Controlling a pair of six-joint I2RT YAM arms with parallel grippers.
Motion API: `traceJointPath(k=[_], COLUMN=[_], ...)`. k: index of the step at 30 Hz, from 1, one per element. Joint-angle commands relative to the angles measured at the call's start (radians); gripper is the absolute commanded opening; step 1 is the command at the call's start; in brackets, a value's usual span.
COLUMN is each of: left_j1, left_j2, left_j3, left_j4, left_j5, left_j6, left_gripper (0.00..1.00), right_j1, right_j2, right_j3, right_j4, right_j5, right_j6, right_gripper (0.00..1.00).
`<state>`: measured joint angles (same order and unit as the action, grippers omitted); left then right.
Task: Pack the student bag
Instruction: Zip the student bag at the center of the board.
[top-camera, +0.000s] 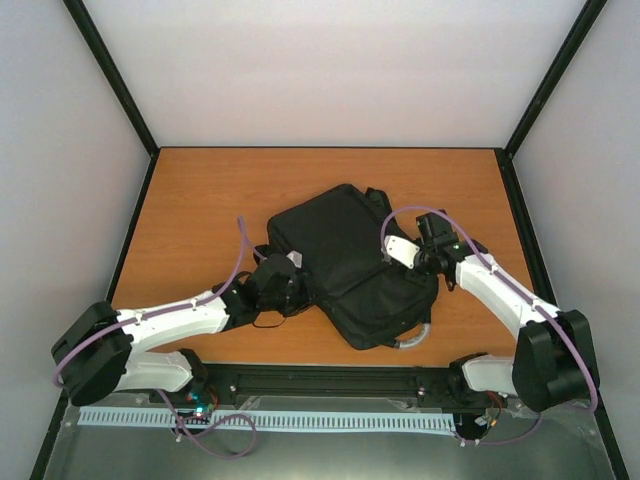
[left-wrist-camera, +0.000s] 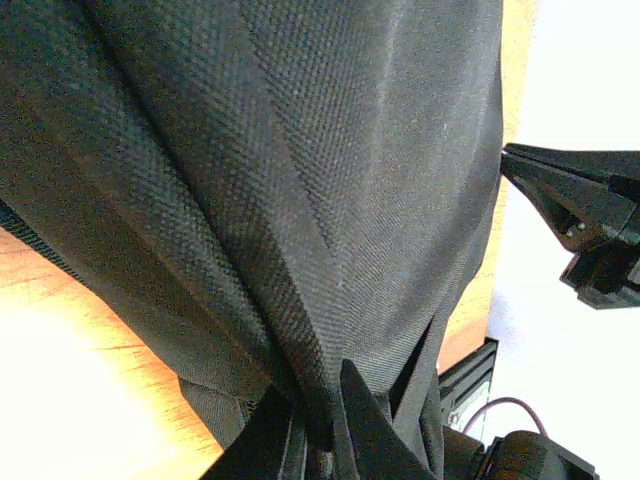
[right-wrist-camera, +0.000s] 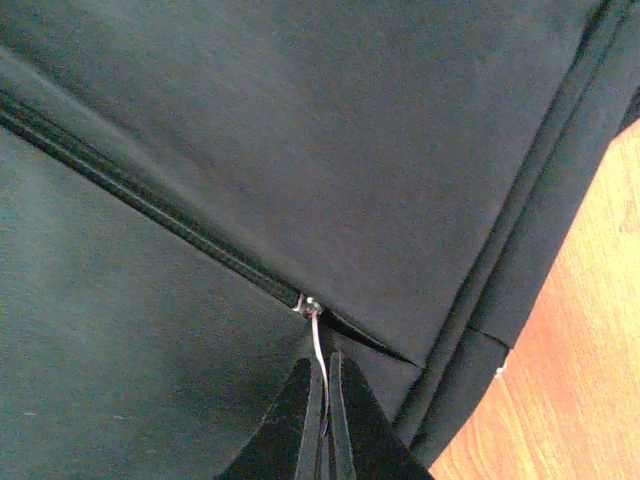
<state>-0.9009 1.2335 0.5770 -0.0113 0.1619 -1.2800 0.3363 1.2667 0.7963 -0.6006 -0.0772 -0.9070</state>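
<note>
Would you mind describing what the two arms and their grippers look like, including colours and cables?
Both the left arm and right arm have white shells over bulky black joints, and a purple cable runs along each. The left gripper and right gripper are black, with slim fingers tapering to points.

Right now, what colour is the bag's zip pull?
The zip pull is silver; the right wrist view shows it best.
</note>
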Motion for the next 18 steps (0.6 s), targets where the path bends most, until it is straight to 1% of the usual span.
traceJointPath(k=[1, 11, 15, 18], left_j1=[-0.007, -0.007, -0.006, -0.007], left_j2=[-0.035, -0.038, -0.042, -0.039], left_j3=[-0.022, -0.025, -0.023, -0.022], left_j4=[-0.093, -0.105, -0.114, -0.116], left_j5=[-0.024, -0.028, -0.033, -0.035], left_j6=[0.004, 0.008, 0.009, 0.011], left_gripper=[0.01, 0.01, 0.01, 0.01], right_j1=[-0.115, -0.234, -0.282, -0.294], right_j2=[0.051, 0.162, 0.191, 0.19], right_j3=[0.049, 0.107, 0.138, 0.142], right_j4=[0.069, 0.12, 0.117, 0.102], right_j5=[0.09, 0.071, 0.051, 0.032], right_j6=[-0.056, -0.055, -0.046, -0.043], right_gripper=[0.03, 0.03, 0.03, 0.03])
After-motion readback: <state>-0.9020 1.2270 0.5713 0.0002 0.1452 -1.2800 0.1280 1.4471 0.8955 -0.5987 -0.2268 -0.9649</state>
